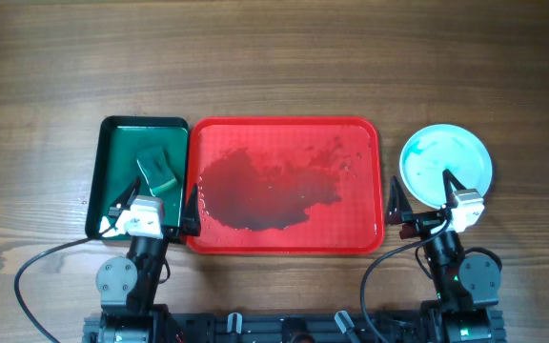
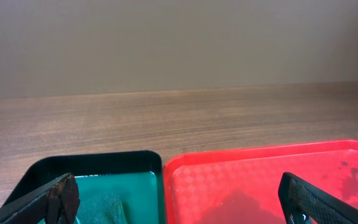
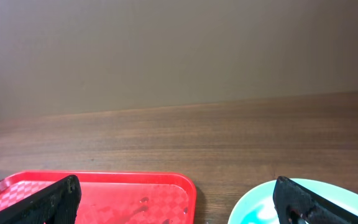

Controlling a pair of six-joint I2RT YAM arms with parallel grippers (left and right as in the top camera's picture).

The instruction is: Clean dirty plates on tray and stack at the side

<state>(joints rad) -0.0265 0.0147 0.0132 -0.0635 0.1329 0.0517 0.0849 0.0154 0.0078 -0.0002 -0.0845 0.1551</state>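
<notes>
1. The dark green tray (image 1: pixel 127 157) lies on the wooden table (image 1: pixel 274 57) at the far left. A green sponge (image 1: pixel 158 170) lies inside it.

2. The left gripper (image 1: pixel 155 202) hangs over the near end of the dark green tray, close to the sponge. Its two fingers are spread wide. In the left wrist view one finger hangs above the green tray and the other above the red tray. Nothing is held between them.

3. The red tray (image 1: pixel 351 219) lies at the centre, its left rim just beside the green tray. A dark wet stain (image 1: pixel 255 191) covers much of its floor, with small specks toward the far right corner.

4. The right gripper (image 1: pixel 425 191) is also spread wide and holds nothing. Its left finger hangs over the gap between the red tray and the plate. Its right finger hangs over the plate's near edge.

5. The plate (image 1: pixel 437 152), round, pale aqua and smeared with teal, lies on the table to the right of the red tray, apart from it. Whether other plates lie beneath it cannot be told.
</notes>
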